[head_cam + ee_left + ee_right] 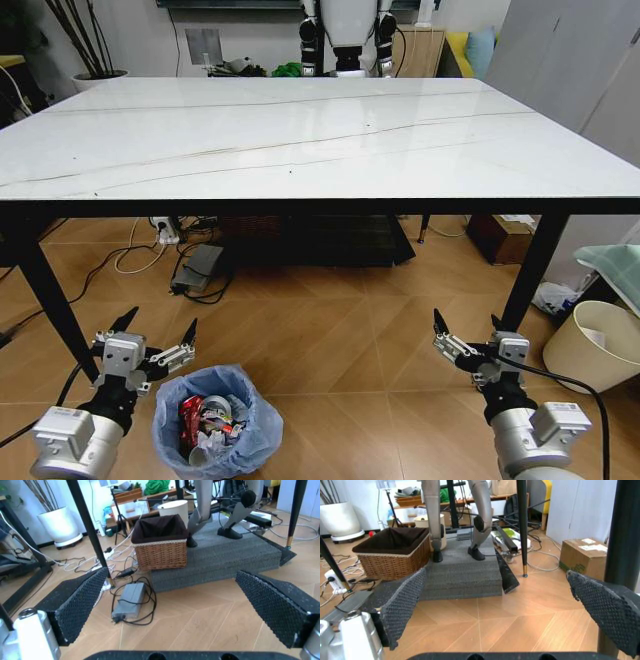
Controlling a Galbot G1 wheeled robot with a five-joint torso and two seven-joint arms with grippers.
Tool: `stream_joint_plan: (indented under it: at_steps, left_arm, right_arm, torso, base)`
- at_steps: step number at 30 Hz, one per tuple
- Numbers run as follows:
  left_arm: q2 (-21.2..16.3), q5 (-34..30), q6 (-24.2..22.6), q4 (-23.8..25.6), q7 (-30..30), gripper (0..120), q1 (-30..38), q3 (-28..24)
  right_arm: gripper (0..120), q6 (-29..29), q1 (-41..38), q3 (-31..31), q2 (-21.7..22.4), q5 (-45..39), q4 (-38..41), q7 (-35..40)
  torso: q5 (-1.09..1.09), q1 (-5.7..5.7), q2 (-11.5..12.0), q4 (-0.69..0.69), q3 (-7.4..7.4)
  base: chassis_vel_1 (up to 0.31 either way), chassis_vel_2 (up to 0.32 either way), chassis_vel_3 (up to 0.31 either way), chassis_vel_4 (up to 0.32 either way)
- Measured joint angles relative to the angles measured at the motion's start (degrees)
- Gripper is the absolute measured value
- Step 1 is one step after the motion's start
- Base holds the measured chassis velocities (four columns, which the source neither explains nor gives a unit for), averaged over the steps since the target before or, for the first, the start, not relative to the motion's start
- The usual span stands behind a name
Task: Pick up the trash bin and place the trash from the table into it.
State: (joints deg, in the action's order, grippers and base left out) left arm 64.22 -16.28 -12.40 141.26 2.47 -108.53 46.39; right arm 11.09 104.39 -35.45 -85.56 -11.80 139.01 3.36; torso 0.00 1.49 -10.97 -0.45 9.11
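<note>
The trash bin (218, 425), lined with a crinkly light-blue bag, stands on the wooden floor in front of the table (300, 135). Inside it lies trash (205, 420): a crushed red can and crumpled white pieces. The white marble-look tabletop shows only thin veins. My left gripper (158, 332) hangs open just to the left of the bin and a little beyond it, its fingers (80, 600) spread wide with nothing between them. Low at the right, my right gripper (465, 328) is open too, its fingers (402, 600) empty over the floor.
A beige unlined bin (592, 345) stands at the right by the table's black leg (528, 270). Under the table are cables, a power adapter (197, 268), a wicker basket (160, 542) and a grey foam pad (220, 555). A cardboard box (584, 553) sits at the right.
</note>
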Motion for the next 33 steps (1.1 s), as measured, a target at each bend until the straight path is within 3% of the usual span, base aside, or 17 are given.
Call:
stream_joint_plan:
  at_steps: [33]
  left_arm:
    - [0.32,1.09,0.13,0.26,0.44,100,-0.09,-1.08]
  right_arm:
    - [100,0.05,-0.06,0.27,0.29,1.68,0.18,0.99]
  torso:
    - [0.00,0.00,0.00,0.00,0.00]
  base:
    - [0.000,0.000,0.000,0.000]
